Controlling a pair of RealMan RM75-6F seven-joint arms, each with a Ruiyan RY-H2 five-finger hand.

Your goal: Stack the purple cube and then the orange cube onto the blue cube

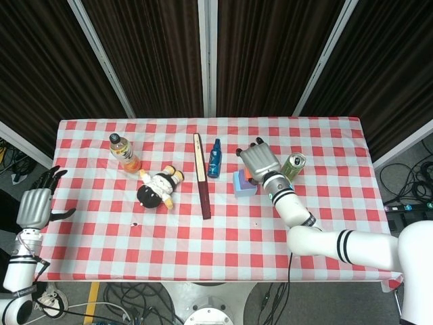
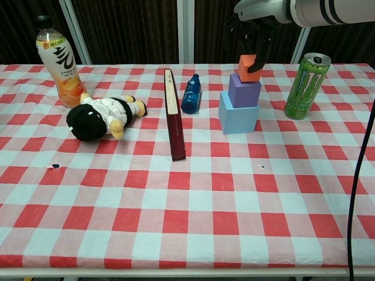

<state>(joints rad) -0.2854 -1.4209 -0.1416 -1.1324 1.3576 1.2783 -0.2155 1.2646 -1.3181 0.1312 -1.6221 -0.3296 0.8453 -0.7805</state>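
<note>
The blue cube [image 2: 237, 115] stands on the table right of centre, with the purple cube [image 2: 244, 90] sitting on top of it. My right hand [image 2: 254, 38] holds the orange cube [image 2: 249, 68] from above, its underside touching the purple cube's top. In the head view the right hand [image 1: 258, 161] covers part of the stack; most of the blue cube, part of the purple cube and a sliver of the orange cube [image 1: 250, 177] show. My left hand [image 1: 35, 205] hangs off the table's left edge, fingers spread, holding nothing.
A green can [image 2: 304, 86] stands just right of the stack. A small blue bottle [image 2: 191, 93] and a dark red book [image 2: 173, 113] lie to its left. Further left are a plush doll [image 2: 101, 117] and an orange drink bottle [image 2: 57, 61].
</note>
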